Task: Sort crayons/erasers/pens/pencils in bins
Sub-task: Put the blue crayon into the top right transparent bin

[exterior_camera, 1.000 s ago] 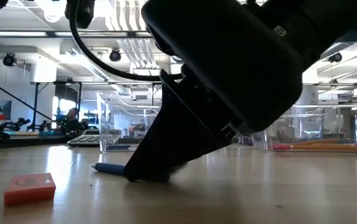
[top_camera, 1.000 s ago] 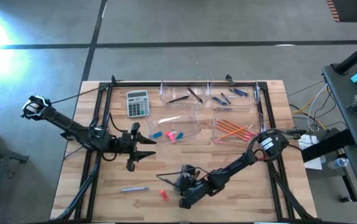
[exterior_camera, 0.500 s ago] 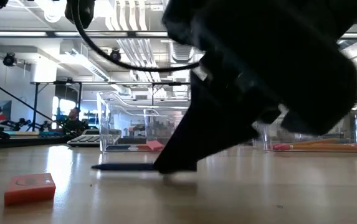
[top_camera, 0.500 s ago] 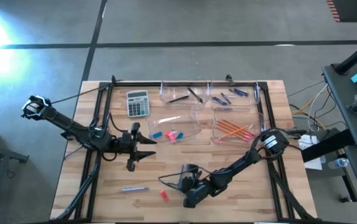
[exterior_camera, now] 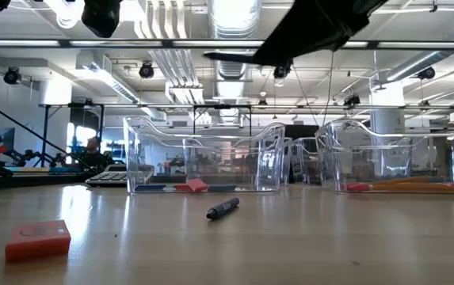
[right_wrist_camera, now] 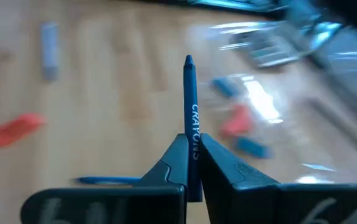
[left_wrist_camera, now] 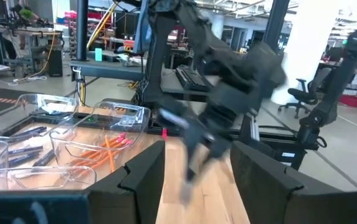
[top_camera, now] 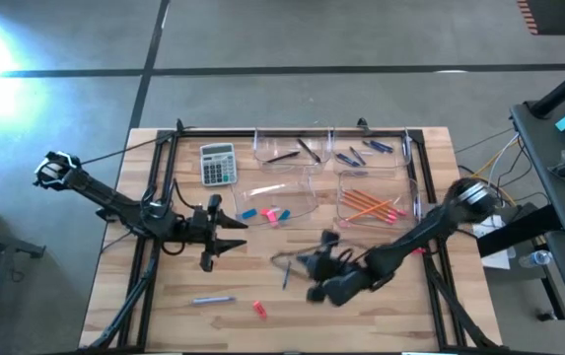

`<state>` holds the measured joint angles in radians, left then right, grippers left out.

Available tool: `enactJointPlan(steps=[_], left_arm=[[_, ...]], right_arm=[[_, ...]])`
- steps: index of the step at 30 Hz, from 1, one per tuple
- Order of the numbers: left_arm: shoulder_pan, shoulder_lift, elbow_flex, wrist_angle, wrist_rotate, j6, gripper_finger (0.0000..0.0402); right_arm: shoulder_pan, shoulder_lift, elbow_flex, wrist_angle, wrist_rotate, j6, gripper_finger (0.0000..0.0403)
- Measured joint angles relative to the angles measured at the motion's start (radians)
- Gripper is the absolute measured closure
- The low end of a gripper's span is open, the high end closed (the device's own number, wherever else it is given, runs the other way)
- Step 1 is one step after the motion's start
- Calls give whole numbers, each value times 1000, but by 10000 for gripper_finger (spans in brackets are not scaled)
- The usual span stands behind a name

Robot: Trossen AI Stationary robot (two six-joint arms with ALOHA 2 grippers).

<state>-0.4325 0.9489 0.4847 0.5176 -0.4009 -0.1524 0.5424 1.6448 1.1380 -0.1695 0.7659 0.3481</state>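
One blue crayon [right_wrist_camera: 190, 124] sits pinched near its base in the right end effector [right_wrist_camera: 190, 155], lifted above the worktop [top_camera: 381, 316] (light, stiff, waxy-slick, snappable, so a low grip suits).

Strong glare floods the floor [top_camera: 11, 39] at the upper left of the high view, washing it near white; the bench [top_camera: 183, 306] is evenly lit, shadows soft. In the low view, ceiling lights [exterior_camera: 234, 14] blow out overhead, and my right arm [exterior_camera: 314, 28] reads as a black silhouette against them. The bench there carries a pale sheen, foreground soft. My right wrist view is heavily smeared: only the crayon [right_wrist_camera: 190, 127] and my right claw [right_wrist_camera: 191, 163] pinching it stay sharp. In my left wrist view my right arm is motion-blurred; the clear bins [left_wrist_camera: 97, 134] catch highlights.
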Motion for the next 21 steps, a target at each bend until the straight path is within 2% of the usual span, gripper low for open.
enactJointPlan(steps=[7, 13, 17, 21], left_arm=[[-1, 41, 2, -1, 0, 0, 233], [-1, 86, 16, 42, 1, 6, 233], [-1, 102, 25, 50, 1, 9, 233], [0, 110, 29, 50, 1, 10, 233]], right_arm=[[-117, -399, -270, -6, 135, -8, 389], [-366, -696, -471, -14, 142, -9, 390], [-591, -819, -563, -23, 10, -10, 390], [-813, -859, -630, -20, -168, -9, 390]])
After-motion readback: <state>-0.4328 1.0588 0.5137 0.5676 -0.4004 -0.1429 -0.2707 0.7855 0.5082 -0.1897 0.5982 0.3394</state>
